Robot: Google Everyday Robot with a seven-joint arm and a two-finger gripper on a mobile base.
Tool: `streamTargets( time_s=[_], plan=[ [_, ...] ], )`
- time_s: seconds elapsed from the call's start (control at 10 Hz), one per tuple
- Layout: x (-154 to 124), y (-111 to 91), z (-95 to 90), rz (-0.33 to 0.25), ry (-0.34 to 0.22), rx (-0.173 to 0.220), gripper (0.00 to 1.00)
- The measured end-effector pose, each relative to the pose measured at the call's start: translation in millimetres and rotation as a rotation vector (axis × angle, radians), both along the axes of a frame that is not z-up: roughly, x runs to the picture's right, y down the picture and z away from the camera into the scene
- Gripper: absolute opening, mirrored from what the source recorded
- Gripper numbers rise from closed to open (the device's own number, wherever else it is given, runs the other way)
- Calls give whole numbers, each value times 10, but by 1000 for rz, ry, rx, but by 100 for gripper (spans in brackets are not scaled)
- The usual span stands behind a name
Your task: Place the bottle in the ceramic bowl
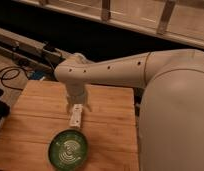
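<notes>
The ceramic bowl point(68, 148), dark green with pale swirl lines inside, sits on the wooden table point(30, 120) near its front edge. The bottle point(75, 118), small and whitish, lies lengthwise on the wood just beyond the bowl's far rim. My gripper point(78, 107) points straight down over the bottle's far end. Its white fingers point(87, 106) stand apart, wider than the bottle, well above it. The fingers do not touch the bottle.
My white arm and bulky body point(170, 115) fill the right side and reach across the table's back right corner. Black cables point(10, 75) lie on the floor to the left. A dark rail point(25, 50) runs behind the table.
</notes>
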State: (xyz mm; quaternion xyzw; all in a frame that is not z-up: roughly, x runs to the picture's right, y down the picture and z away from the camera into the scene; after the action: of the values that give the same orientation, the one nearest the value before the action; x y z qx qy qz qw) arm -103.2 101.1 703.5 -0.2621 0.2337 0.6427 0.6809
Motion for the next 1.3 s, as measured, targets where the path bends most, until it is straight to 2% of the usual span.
streamTargets(
  time_s=[0.7, 0.8, 0.9, 1.0, 1.2, 1.3],
  plan=[
    [3, -2, 4, -3, 0, 2, 65],
    [6, -19, 34, -11, -5, 17, 65],
    [-38, -80, 115, -28, -22, 41, 65],
    [-131, -170, 273, -57, -44, 68, 65],
    [-281, -203, 551, -78, -76, 107, 65],
    [-272, -186, 684, -80, -81, 130, 65]
  ],
)
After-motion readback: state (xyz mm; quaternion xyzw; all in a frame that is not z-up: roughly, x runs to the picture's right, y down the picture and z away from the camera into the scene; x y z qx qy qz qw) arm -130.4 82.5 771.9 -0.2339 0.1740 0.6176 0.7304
